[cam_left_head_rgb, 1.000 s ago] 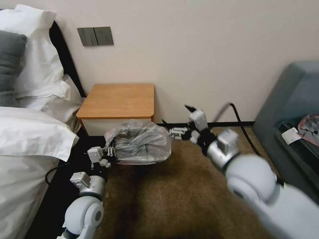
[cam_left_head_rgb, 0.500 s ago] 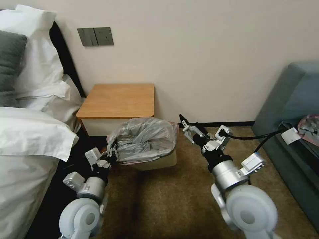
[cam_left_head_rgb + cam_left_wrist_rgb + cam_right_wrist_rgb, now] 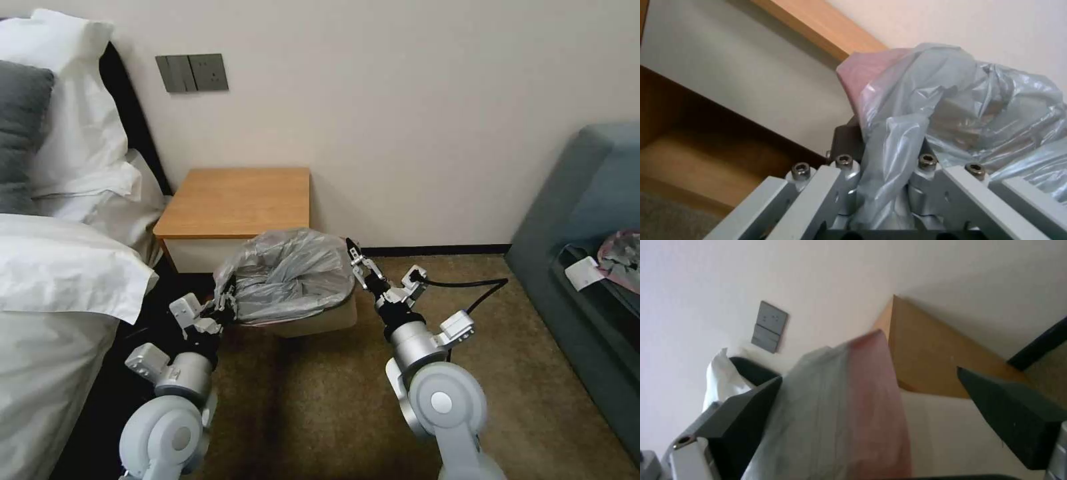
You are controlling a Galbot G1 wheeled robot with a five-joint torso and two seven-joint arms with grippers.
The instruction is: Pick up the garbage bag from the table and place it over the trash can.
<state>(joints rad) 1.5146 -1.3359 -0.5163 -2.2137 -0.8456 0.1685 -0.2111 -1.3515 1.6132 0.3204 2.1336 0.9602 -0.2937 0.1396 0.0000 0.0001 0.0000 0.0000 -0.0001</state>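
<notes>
Two grippers are set at opposite edges of the garbage bag (image 3: 287, 277) draped over the trash can (image 3: 320, 321): the left gripper (image 3: 223, 303) clamped on bunched plastic to keep the mouth spread, the right gripper (image 3: 353, 257) with pads wide apart around the pink rim.

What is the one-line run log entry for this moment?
left gripper: shut on garbage bag | right gripper: open, at bag rim | trash can: bag over it
</notes>
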